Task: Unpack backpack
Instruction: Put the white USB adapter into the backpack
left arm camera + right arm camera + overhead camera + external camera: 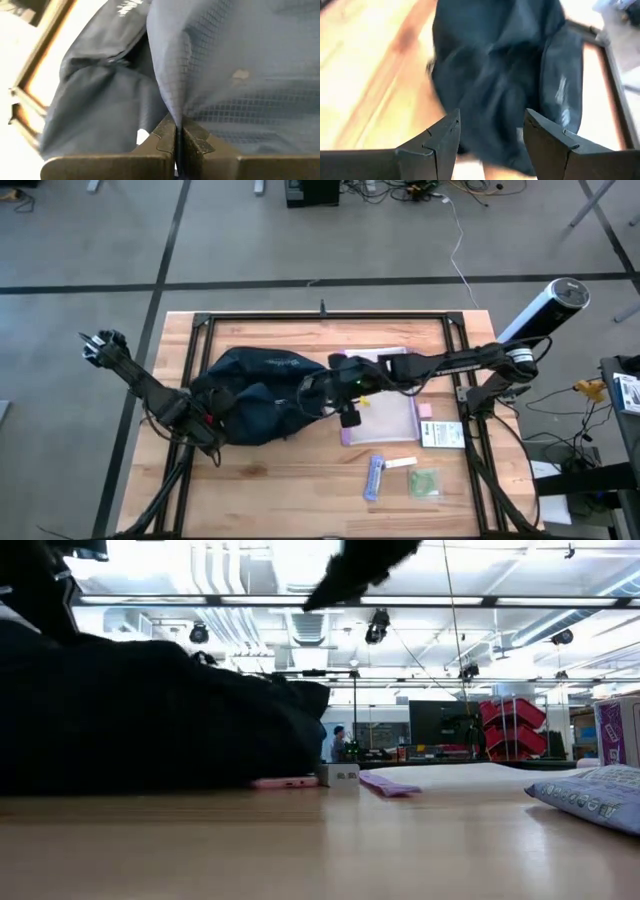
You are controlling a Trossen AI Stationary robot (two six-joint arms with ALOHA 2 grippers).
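The dark navy backpack (pixel 255 395) lies on its side on the wooden table, left of centre, and fills the left of the low view (pixel 150 720). My left gripper (pixel 216 416) is at the backpack's near-left end, shut on its fabric (pixel 175 131). My right gripper (pixel 314 392) hovers over the backpack's right end. Its fingers are open (pixel 492 125) and point slanting down at the dark fabric (pixel 500 75), with nothing between them. My left gripper pinches a raised fold of the backpack's navy fabric (pixel 172 112) between its two shut fingers. The fingers come slanting down from the table's left. The fabric rises from the pinch in a sharp ridge, and the backpack's body lies on the table.
A clear purple-edged pouch (pixel 385 405) lies right of the backpack, under my right arm. Nearer the front right are a white card (pixel 442 435), a blue packet (pixel 375 477), a small white strip (pixel 400 464) and a green packet (pixel 424 482). A black frame (pixel 320 318) borders the table.
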